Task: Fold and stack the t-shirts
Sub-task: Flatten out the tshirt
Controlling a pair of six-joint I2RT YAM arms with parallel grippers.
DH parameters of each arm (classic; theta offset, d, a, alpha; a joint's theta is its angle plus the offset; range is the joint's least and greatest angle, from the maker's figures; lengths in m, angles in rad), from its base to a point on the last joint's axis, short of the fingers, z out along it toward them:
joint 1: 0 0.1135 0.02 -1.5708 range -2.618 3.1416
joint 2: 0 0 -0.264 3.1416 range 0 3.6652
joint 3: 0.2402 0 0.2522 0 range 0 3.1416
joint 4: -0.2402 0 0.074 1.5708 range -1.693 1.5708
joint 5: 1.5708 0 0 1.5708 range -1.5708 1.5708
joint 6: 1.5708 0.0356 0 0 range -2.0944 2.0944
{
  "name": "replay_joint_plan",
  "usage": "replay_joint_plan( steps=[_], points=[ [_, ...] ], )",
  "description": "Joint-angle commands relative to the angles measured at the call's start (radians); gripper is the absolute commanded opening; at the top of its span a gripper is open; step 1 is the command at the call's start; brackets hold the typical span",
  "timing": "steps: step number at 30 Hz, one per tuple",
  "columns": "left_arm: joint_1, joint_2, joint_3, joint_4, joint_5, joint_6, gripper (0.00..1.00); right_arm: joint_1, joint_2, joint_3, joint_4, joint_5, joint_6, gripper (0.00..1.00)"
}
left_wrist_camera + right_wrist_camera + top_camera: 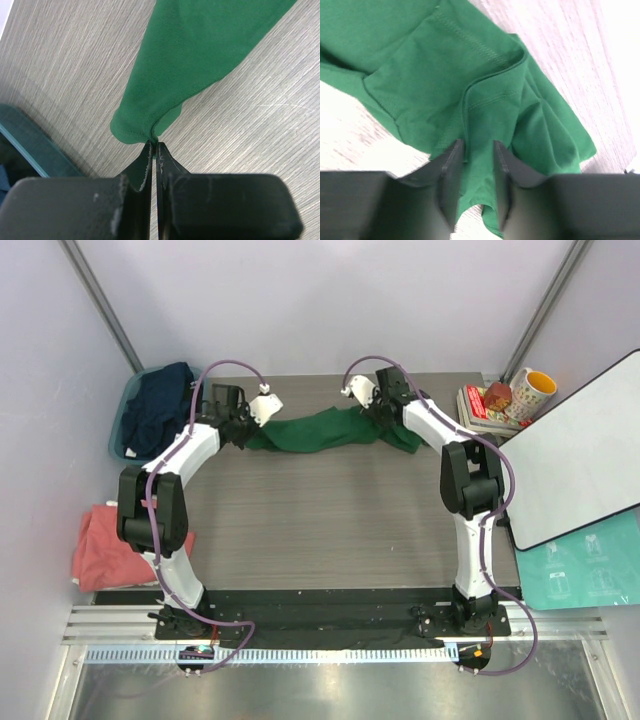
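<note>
Green t-shirt (325,428) pulled into soft rope; left tool (154,146) pinches stitched hem, right tool (477,152) straddles bunched fold.

Left pincer (154,147) is clamped; right pincer (476,146) is still partly open.

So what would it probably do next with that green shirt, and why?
Probably the right gripper closes on the green t-shirt, so both arms can spread it flat. It lies bunched like a rope between them at the far side: the left gripper is pinched shut on one edge, and the right gripper has its fingers astride a fold. It can't be folded while crumpled.
</note>
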Motion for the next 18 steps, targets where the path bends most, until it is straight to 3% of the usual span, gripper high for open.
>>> replay_joint_plan(
  steps=[1,3,4,5,18],
  points=[
    [-0.010,0.005,0.042,0.035,0.000,-0.003,0.00,0.001,0.015,0.043,-0.037,-0.058,0.015,0.28],
    [-0.008,0.005,0.040,0.034,0.000,-0.001,0.00,0.002,0.016,0.047,-0.050,-0.078,0.021,0.21],
    [-0.010,0.005,0.040,0.035,-0.004,0.003,0.00,0.002,0.018,0.050,-0.053,-0.081,0.023,0.07],
    [-0.008,0.004,0.039,0.035,-0.003,0.002,0.00,0.004,0.018,0.050,-0.053,-0.083,0.026,0.01],
    [-0.008,0.011,0.040,0.092,-0.067,0.013,0.00,0.004,0.001,0.185,-0.073,-0.047,0.034,0.01]
  ],
)
